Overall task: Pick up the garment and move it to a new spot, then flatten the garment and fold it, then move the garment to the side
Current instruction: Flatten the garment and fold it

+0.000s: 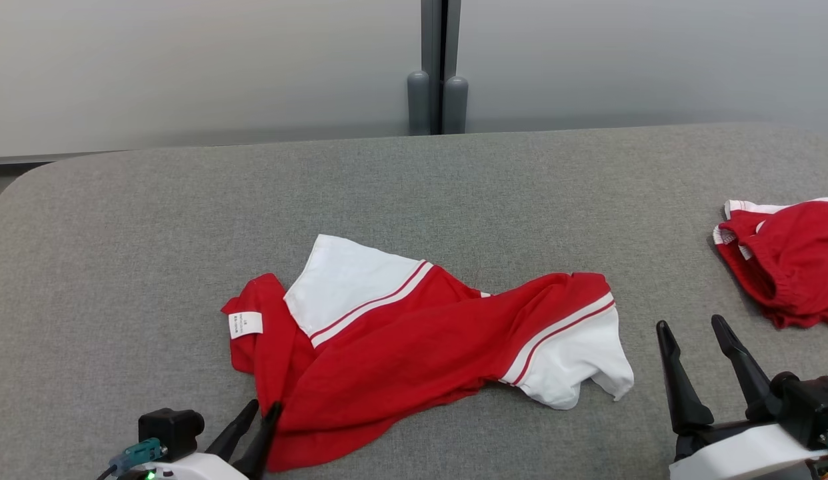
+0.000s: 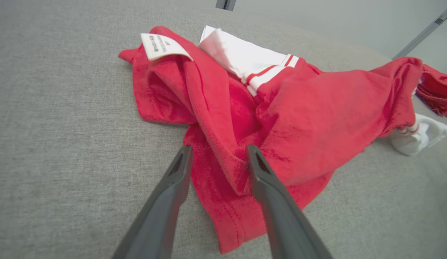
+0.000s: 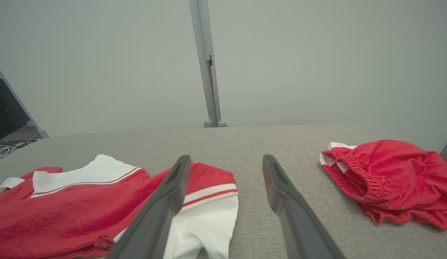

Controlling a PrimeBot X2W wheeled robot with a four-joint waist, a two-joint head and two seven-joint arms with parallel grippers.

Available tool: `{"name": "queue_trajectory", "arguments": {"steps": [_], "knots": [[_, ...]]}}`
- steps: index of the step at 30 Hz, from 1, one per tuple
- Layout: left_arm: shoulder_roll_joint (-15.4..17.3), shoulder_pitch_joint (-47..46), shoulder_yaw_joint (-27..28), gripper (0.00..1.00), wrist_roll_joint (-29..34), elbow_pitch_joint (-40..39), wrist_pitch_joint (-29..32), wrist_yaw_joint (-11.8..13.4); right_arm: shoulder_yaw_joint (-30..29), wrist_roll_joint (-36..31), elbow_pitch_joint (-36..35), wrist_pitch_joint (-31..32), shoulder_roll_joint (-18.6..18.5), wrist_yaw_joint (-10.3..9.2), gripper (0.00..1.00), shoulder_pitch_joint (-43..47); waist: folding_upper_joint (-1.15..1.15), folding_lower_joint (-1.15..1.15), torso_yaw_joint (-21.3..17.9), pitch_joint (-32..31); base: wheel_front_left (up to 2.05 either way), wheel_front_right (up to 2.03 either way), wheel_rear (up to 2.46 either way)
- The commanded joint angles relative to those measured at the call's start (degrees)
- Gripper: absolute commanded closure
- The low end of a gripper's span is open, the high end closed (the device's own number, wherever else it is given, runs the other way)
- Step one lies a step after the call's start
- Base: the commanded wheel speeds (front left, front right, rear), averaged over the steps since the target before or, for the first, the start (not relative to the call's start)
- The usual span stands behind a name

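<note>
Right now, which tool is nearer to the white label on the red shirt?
Left. The left tool sits at the shirt's near hem, below the label, fingers astride a red fold. The right tool is past the white sleeve, at the shirt's opposite end.

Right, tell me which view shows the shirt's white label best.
Left wrist view: the label is large, its print lines visible. The head view shows it small, at the left of the shirt; the right wrist view catches a sliver at its left edge.
</note>
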Motion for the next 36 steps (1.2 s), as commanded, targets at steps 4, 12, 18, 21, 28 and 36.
{"name": "queue_trajectory", "arguments": {"steps": [4, 12, 18, 21, 28, 36], "knots": [[-0.1, -2.2, -0.2, 1.0, -1.8, 1.9, -0.8, -0.7, 0.0, -0.1, -0.1, -0.5, 0.0, -0.01, 0.0, -0.9, 0.0, 0.0, -0.1, 0.6, 0.0, 0.0, 0.0], [-0.3, -1.9, 1.4, 1.0, -2.2, 0.4, -6.5, 0.4, -1.4, -0.3, -0.2, -0.8, 0.2, -0.01, 0.0, -0.6, 0.0, 0.0, 0.7, 0.8, 0.0, 0.0, 0.0], [-1.3, 3.5, 3.5, 1.0, -3.3, -3.2, -9.2, 3.9, -2.6, -0.3, -0.5, -0.5, 0.6, -0.01, 0.0, 0.4, 0.0, 0.0, 2.6, 0.2, 0.0, 0.0, 0.0], [-2.9, 6.6, 3.0, 1.0, -4.9, -3.0, -8.2, 4.7, -2.6, -0.5, -0.8, -0.2, 0.8, -0.01, 0.0, 0.4, 0.0, 0.0, 3.2, 0.5, 0.0, 0.0, 0.0], [-5.8, 8.9, 1.3, 1.0, -6.4, -1.1, -7.2, 5.3, -2.5, -0.9, -1.2, -0.1, 0.9, -0.01, 0.0, -0.7, 0.0, 0.0, 3.8, 1.5, 0.0, 0.0, 0.0], [-4.4, 5.7, 3.2, 0.0, 0.7, -4.8, -14.0, 8.5, -3.9, -2.3, -2.2, -0.7, 0.7, -0.01, 0.0, -1.3, 0.0, 0.0, 3.7, 1.5, 0.0, 0.0, 0.0]]}}
